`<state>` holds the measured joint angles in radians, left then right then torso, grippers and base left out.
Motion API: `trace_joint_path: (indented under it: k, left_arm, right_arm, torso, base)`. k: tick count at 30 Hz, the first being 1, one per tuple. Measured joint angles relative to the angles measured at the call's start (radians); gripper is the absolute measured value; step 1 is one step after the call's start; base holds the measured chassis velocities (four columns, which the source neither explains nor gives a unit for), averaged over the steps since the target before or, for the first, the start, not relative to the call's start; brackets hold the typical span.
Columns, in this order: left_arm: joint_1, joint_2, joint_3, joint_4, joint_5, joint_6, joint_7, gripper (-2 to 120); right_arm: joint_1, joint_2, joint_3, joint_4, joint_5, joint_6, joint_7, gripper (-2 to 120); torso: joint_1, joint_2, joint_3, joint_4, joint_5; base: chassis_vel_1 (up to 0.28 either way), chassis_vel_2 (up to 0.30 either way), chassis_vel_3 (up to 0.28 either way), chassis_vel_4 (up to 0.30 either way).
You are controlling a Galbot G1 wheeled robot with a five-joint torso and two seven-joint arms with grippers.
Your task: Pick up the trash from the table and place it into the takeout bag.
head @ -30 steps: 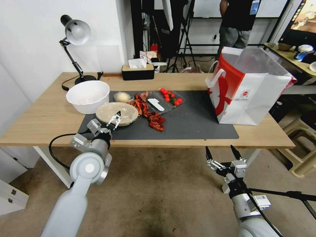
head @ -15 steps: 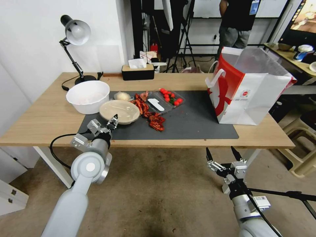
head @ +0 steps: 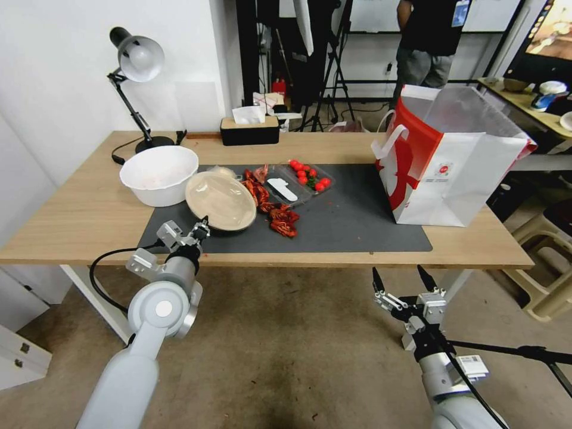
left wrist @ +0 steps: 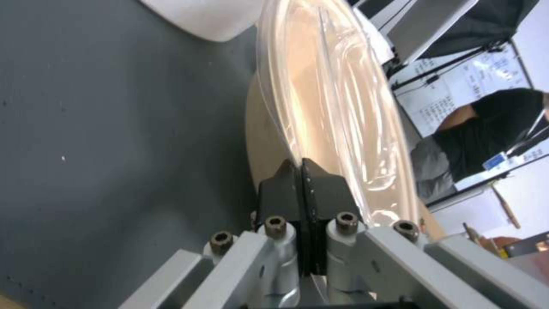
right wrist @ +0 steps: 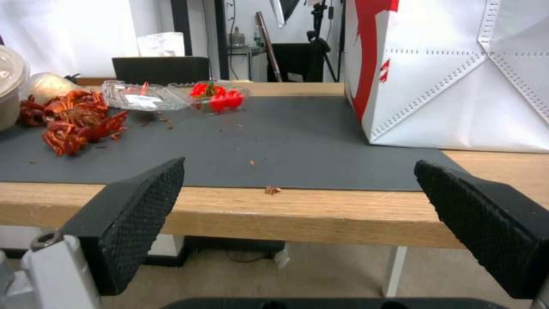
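The left gripper [head: 202,226] is clamped on the near rim of the beige lidded bowl [head: 220,200], its black fingers [left wrist: 286,189] pressed flat together over the thin edge. The bowl is round and shallow under a glossy clear lid and stands tilted, its far edge raised above the dark grey mat [head: 345,220]. Just left of the bowl sits a deep white bowl [head: 159,174]. On the bowl's other side lie red crayfish shells [head: 277,217], then a clear plastic tray [head: 310,177] holding small red tomatoes. Well past these stands the takeout bag [head: 453,161], creased white paper with red sides. The right gripper [head: 400,279] hangs in front of the table [head: 77,220] edge, ribbed pads wide apart.
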<state>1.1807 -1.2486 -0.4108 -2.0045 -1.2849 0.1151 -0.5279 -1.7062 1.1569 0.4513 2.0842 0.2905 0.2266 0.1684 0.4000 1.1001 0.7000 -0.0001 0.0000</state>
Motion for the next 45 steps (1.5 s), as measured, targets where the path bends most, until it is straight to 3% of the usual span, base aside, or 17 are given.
trace_joint_path:
  k: [10,13,14,19,25,29,35,45]
  left_arm:
    - [0.035,0.014,-0.008,-0.022,0.028,-0.063,0.081,0]
    - [0.054,0.029,-0.005,-0.043,0.092,-0.117,0.175,0]
    - [0.054,0.029,-0.005,-0.043,0.092,-0.117,0.175,0]
    - [0.037,0.072,0.008,-0.048,0.165,-0.165,0.297,0]
    - [-0.019,0.152,0.023,-0.024,0.238,-0.212,0.469,0]
    - [-0.078,0.195,0.04,0.008,0.262,-0.233,0.533,0]
    - [-0.176,0.228,0.058,0.081,0.344,-0.262,0.601,0]
    - [-0.253,0.224,0.107,0.143,0.353,-0.276,0.638,0]
  right_arm:
    - [0.003,0.004,-0.003,-0.001,-0.005,0.0,-0.002,100]
    - [0.01,0.005,-0.003,-0.001,-0.005,0.0,-0.002,100]
    - [0.01,0.005,-0.003,-0.001,-0.005,0.0,-0.002,100]
    - [0.01,0.005,-0.003,-0.001,-0.005,0.001,-0.003,100]
    - [0.008,0.005,-0.003,-0.003,-0.004,0.005,-0.006,100]
    - [0.008,0.009,-0.003,-0.003,-0.004,0.005,-0.007,100]
    - [0.011,0.007,0.0,-0.004,-0.004,0.006,-0.016,100]
    - [0.011,0.007,0.009,-0.009,-0.001,0.006,-0.02,100]
  torso:
    - [0.0,0.0,0.0,0.0002,-0.0001]
    - [0.0,0.0,0.0,0.0002,-0.0001]
    - [0.0,0.0,0.0,0.0002,-0.0001]
    - [0.0,0.0,0.0,0.0001,-0.0001]
    - [0.0,0.0,0.0,0.0002,-0.0001]
    - [0.0,0.0,0.0,0.0001,-0.0001]
    - [0.0,0.0,0.0,0.0001,-0.0002]
    - [0.0,0.0,0.0,0.0002,0.0]
  base:
    - [0.0,0.0,0.0,0.0]
    - [0.0,0.0,0.0,0.0]
    - [0.0,0.0,0.0,0.0]
    - [0.0,0.0,0.0,0.0]
    - [0.0,0.0,0.0,0.0]
    - [0.0,0.0,0.0,0.0]
    - [0.0,0.0,0.0,0.0]
    - [0.0,0.0,0.0,0.0]
